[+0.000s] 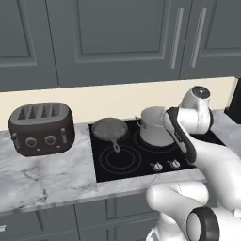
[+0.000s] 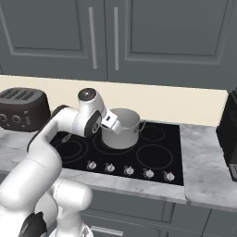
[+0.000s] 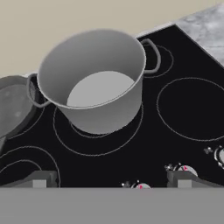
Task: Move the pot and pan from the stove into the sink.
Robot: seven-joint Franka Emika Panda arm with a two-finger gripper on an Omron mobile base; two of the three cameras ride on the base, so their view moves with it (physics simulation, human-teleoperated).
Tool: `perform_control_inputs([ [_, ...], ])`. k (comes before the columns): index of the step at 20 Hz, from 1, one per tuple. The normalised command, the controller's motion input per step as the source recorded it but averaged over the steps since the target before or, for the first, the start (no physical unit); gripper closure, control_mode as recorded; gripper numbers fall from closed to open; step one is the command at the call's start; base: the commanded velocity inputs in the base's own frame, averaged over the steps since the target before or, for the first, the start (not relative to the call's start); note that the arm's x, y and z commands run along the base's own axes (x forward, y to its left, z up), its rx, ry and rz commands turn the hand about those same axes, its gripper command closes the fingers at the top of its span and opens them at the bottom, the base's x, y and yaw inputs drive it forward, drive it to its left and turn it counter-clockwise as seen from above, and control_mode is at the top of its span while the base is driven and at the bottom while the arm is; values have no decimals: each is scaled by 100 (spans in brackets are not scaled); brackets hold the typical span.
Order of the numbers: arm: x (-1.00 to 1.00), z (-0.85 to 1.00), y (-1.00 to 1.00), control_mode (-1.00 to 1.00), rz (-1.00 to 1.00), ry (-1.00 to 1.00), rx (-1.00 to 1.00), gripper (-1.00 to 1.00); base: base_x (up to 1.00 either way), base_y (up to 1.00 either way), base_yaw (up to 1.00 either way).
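Observation:
A tall silver pot (image 3: 100, 74) stands upright and empty on a back burner of the black stove (image 3: 183, 105). From the base views the pot (image 1: 151, 126) (image 2: 126, 132) is partly covered by my arm. To its left sits the shallow dark pan (image 1: 109, 128) (image 3: 11, 109), close beside the pot's loop handle. My gripper (image 3: 111, 180) hovers in front of and above the pot, open with nothing between its fingers. In the right base view the gripper (image 2: 113, 124) is at the pot's left rim. The sink is out of view.
A dark four-slot toaster (image 1: 41, 128) (image 2: 21, 109) stands on the marble counter (image 1: 47, 179) left of the stove. Silver knobs (image 2: 129, 170) line the stove's front edge. A dark appliance (image 2: 229, 132) stands at the right. Grey cabinets hang above.

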Motion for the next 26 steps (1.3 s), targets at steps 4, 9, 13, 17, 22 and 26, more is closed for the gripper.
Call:
perform_control_inputs([
  [4,14,-11,-3,-100,-8,-4,1,-100,0,0,0],
  [9,3,-9,-9,-100,-14,-4,6,-100,0,0,0],
  [13,1,-3,-3,-100,-8,-1,6,-100,0,0,0],
  [17,0,0,0,-100,0,0,0,-100,0,0,0],
  [22,16,-2,0,-100,0,0,0,-100,0,0,0],
  [26,17,-12,0,-100,0,2,0,-100,0,0,0],
])
